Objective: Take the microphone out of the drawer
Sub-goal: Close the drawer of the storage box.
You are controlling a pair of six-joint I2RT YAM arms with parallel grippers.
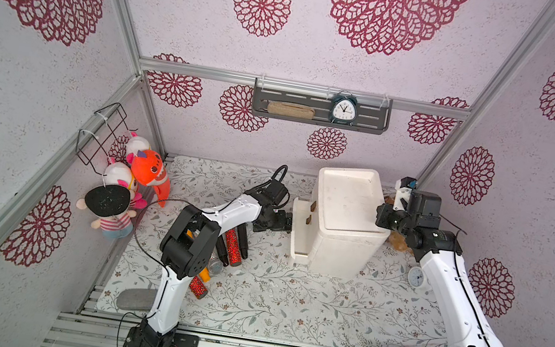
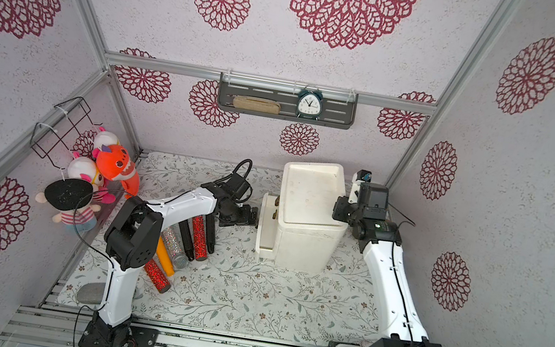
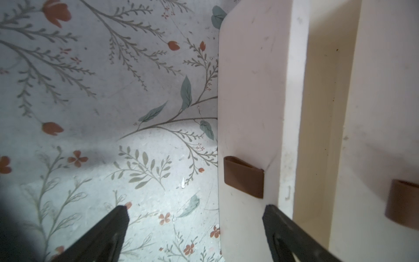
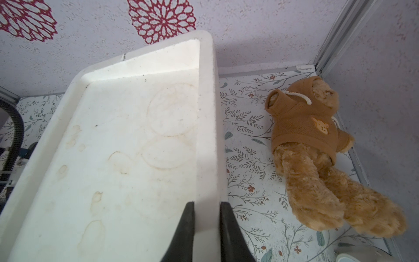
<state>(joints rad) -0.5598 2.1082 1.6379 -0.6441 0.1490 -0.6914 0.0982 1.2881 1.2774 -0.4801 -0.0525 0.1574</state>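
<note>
The white drawer cabinet (image 1: 342, 256) stands at the back middle of the mat. Its lower drawer (image 1: 297, 238) is pulled partly out; the strip of its inside (image 3: 326, 113) that shows is bare, and no microphone shows in it. My left gripper (image 3: 196, 211) is open in front of the drawer's face, just short of its brown handle (image 3: 243, 179), holding nothing; in both top views it (image 1: 289, 221) (image 2: 256, 216) sits at the drawer front. My right gripper (image 4: 207, 204) is shut on the raised rim of the cabinet top (image 4: 205, 113). Several microphones (image 2: 199, 237), red glitter, black, silver and orange, lie under my left arm.
A second brown handle (image 3: 401, 204) sits on the drawer above. A brown teddy bear (image 4: 317, 145) lies right of the cabinet, a small white clock (image 1: 416, 277) near it. Plush toys (image 1: 144, 168) hang at the left wall. A grey stone (image 1: 135, 299) lies at the front left.
</note>
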